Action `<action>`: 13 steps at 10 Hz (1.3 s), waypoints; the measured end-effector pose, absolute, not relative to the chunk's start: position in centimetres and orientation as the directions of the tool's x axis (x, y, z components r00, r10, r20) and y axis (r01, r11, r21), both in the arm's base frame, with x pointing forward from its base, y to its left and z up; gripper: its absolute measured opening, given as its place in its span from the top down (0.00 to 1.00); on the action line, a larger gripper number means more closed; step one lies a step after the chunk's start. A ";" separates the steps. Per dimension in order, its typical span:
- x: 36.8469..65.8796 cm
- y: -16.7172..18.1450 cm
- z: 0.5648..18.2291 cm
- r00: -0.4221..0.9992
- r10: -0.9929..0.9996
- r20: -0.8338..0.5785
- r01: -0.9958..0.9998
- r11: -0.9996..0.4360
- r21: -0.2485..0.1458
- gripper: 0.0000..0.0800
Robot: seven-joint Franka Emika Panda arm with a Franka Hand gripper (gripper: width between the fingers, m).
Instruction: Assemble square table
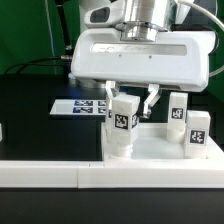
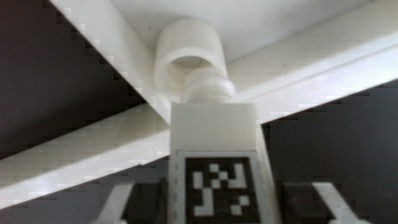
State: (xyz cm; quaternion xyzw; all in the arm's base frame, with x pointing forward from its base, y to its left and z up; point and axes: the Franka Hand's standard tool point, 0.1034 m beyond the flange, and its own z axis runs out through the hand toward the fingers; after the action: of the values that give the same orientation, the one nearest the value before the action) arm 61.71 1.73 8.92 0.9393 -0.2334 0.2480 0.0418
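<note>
The square table's white slab (image 1: 158,150) lies flat at the exterior view's right. A white tagged leg (image 1: 123,122) stands upright at its near left corner. My gripper (image 1: 131,108) reaches down over that leg, one finger on each side, shut on it. In the wrist view the leg (image 2: 217,150) runs away from my gripper (image 2: 217,205), dark pads against both its sides. Its rounded tip meets the slab's round corner socket (image 2: 189,55), where two raised rims (image 2: 107,165) join. Two more legs (image 1: 178,110) (image 1: 197,135) stand on the slab's right side.
The marker board (image 1: 80,105) lies on the black mat (image 1: 40,125) behind and left of the slab. A white ledge (image 1: 60,180) runs along the front. A small white piece (image 1: 2,131) shows at the exterior view's left edge.
</note>
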 end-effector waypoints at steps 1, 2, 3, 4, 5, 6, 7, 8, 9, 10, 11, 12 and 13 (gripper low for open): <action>61.6 1.8 8.9 0.766 -0.415 0.491 -0.457 -0.889 -0.038 0.64; 61.4 1.9 8.9 0.764 -0.412 0.497 -0.455 -0.890 -0.040 0.64; 61.4 1.7 8.9 0.764 -0.405 0.502 -0.450 -0.892 -0.036 0.64; 61.3 1.6 8.9 0.764 -0.399 0.506 -0.445 -0.895 -0.033 0.64; 61.3 1.5 8.9 0.764 -0.401 0.506 -0.447 -0.894 -0.033 0.64; 61.2 1.3 8.8 0.770 -0.388 0.506 -0.438 -0.899 -0.023 0.64; 61.1 1.0 8.7 0.776 -0.380 0.504 -0.432 -0.902 -0.015 0.64; 60.9 0.7 8.5 0.779 -0.375 0.502 -0.430 -0.903 -0.008 0.64; 60.9 0.6 8.5 0.781 -0.371 0.502 -0.427 -0.904 -0.005 0.64; 60.9 0.4 8.5 0.783 -0.368 0.501 -0.425 -0.905 -0.002 0.64; 60.9 0.2 8.4 0.783 -0.369 0.500 -0.426 -0.905 0.000 0.64; 60.8 0.2 8.1 0.786 -0.366 0.498 -0.424 -0.906 0.005 0.64; 60.7 0.2 7.6 0.790 -0.363 0.495 -0.423 -0.906 0.012 0.64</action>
State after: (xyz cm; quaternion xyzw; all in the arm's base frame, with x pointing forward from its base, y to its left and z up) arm 60.67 0.17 7.62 0.9440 -0.2081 0.2485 0.0612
